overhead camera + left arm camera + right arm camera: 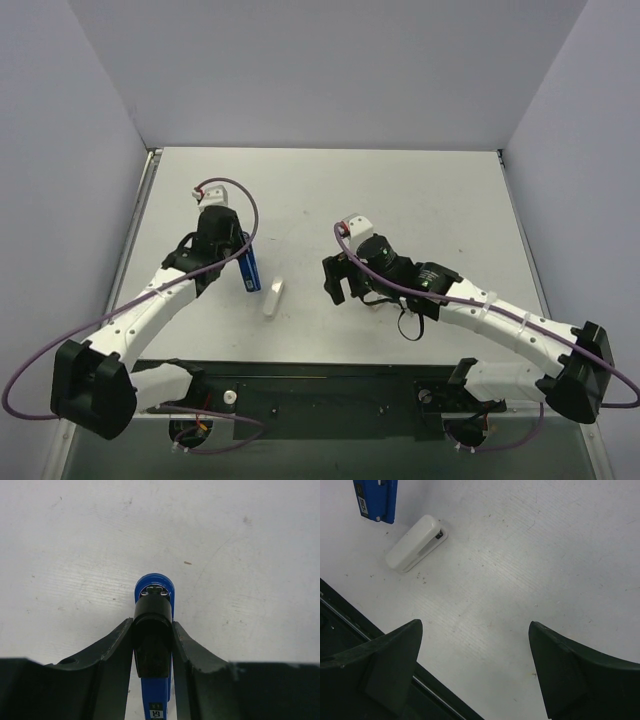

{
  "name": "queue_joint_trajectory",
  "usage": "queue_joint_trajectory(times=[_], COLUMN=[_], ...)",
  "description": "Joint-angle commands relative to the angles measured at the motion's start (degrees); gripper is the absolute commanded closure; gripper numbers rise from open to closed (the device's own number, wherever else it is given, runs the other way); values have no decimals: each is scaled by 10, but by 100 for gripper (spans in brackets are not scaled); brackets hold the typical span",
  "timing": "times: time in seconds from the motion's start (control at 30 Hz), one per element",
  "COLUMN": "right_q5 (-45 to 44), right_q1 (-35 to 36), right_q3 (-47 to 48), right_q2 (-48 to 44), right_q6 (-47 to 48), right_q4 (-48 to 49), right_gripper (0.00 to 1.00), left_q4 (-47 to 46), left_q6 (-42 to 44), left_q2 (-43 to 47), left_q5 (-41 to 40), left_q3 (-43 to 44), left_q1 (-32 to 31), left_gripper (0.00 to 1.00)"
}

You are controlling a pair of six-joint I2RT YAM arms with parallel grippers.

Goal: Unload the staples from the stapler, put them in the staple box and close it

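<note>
The blue stapler [250, 271] is held up above the table at the left. My left gripper [236, 260] is shut on it. In the left wrist view the fingers [118, 650] clamp the stapler's black top part [152, 645] from both sides, and its rounded blue end [155, 581] with small metal bits points away from the camera. My right gripper [336, 280] is open and empty, well up over the table [520, 555] to the right of the stapler [376, 499]. I see no loose staples that I can make out.
A small white rounded oblong piece [272, 295] lies on the table just right of the stapler; it also shows in the right wrist view [415, 542]. The black base rail [330, 385] runs along the near edge. Grey walls enclose the table.
</note>
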State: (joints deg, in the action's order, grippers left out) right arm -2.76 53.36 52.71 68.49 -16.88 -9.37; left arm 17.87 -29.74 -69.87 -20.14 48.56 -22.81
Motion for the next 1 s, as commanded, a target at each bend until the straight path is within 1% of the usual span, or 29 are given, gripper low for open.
queue_joint_trajectory(times=[0.0,0.1,0.23,0.27,0.3,0.53,0.57,0.73,0.8,0.87,0.97], right_q5=[-15,-19,-9,-11,-8,19,22,109,146,183,230], right_q1=[5,4,6,5,6,7,9,12,12,14,14], right_q3=[28,28,36,38,41,60,65,97,111,124,132], right_q2=[-41,-65,-92,-96,-104,-136,-142,-162,-165,-165,-167], right_q6=[0,4,14,16,19,45,54,85,96,109,128], right_q4=[-28,-42,-67,-78,-82,-134,-138,-178,-190,-202,-205], right_gripper=[18,18,18,18,18,18,18,19,20,21,22], left_q4=[-18,-1,15,16,16,-8,-18,-35,-53,-60,-61], left_q6=[13,24,31,35,37,54,55,64,59,63,74], left_q2=[65,94,124,128,137,175,179,200,210,219,229], left_q5=[66,103,193,201,234,385,421,499,547,570,583], left_q3=[37,58,71,72,72,54,47,32,22,15,6], left_q1=[0,-1,-2,-2,-3,-9,-14,-50,-70,-107,-142], left_gripper=[100,100,100,100,100,100,100,100,100,100,100])
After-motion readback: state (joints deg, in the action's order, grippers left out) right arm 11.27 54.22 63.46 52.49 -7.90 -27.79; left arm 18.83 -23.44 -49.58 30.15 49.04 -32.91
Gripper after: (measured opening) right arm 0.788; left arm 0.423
